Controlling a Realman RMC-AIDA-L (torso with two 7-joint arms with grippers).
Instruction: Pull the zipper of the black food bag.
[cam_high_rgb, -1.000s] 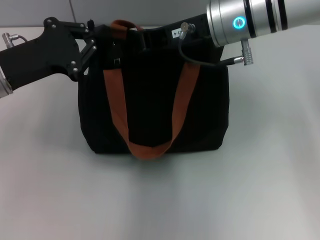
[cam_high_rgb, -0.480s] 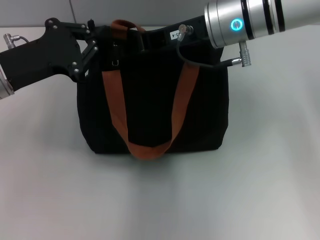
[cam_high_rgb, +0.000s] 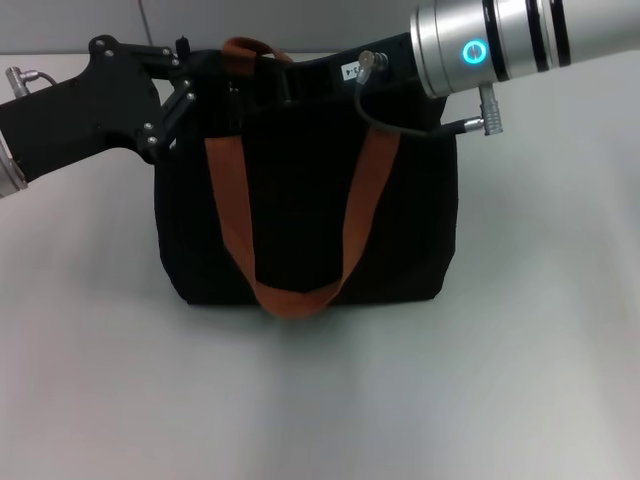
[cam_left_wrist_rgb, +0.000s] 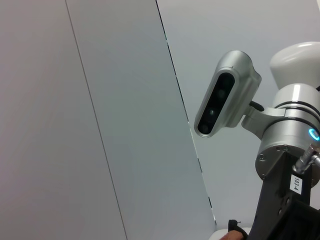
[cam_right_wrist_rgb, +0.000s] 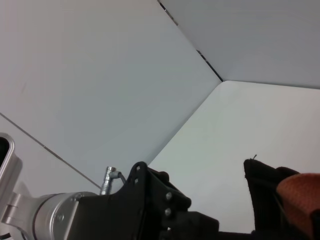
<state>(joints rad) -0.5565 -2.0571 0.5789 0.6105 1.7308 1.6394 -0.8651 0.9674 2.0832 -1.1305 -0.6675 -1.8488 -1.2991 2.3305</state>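
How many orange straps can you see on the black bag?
2: one orange strap hangs looped down the black bag's front; the other arches over its top edge.

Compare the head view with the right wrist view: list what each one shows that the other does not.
Only the head view shows the whole black food bag standing on the table, its orange strap looping down the front, and the right arm reaching to the bag's top edge. The right wrist view shows much more of the grey wall panels behind the table. Both share the left hand at the bag's top corner, plus a bit of bag and strap. The zipper is not visible in either.
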